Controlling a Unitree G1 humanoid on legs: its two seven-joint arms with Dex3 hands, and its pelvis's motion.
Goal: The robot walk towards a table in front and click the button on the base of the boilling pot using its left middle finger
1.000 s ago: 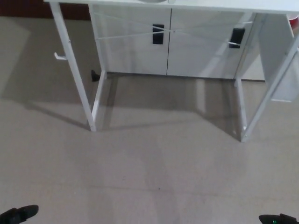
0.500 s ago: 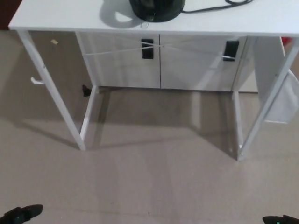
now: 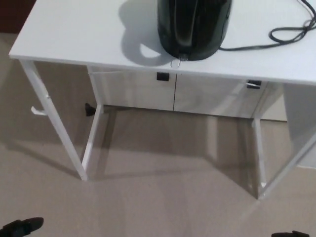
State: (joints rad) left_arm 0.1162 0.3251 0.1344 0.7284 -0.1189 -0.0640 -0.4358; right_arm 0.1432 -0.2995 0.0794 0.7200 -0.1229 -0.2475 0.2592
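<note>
A black rounded boiling pot (image 3: pixel 194 27) was positioned on the white rectangular table (image 3: pixel 74 34), near its front edge. A black power cord (image 3: pixel 286 34) was laid on the tabletop to the right of it. White cabinet doors (image 3: pixel 173 94) were located behind the table.

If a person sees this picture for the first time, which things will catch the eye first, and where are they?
The eye goes first to the glossy black boiling pot standing near the front edge of the white table, at the top of the view. A black cord runs from it to the right. Below the table is bare beige floor.
</note>
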